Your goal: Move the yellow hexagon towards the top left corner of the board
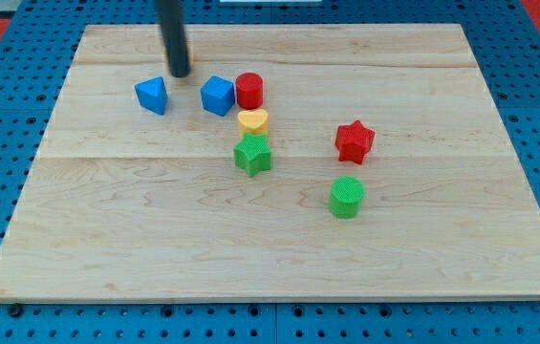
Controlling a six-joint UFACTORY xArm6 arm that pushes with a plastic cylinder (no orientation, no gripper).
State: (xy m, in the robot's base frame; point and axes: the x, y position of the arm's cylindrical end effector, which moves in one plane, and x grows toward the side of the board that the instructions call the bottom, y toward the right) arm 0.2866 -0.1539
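Observation:
My tip [180,75] rests on the wooden board [279,258] near its top left. It stands between and just above a blue triangular block [152,95] and a blue angular block [217,96], touching neither. A small yellow block [252,120], shaped more like a heart, lies to the tip's lower right, between a red cylinder [249,90] above it and a green star [252,155] below it. No clear yellow hexagon shows. A thin yellowish sliver sits at the rod's right edge, mostly hidden behind the rod.
A red star [354,141] and a green cylinder [347,197] lie right of centre. The board sits on a blue perforated base [2,115].

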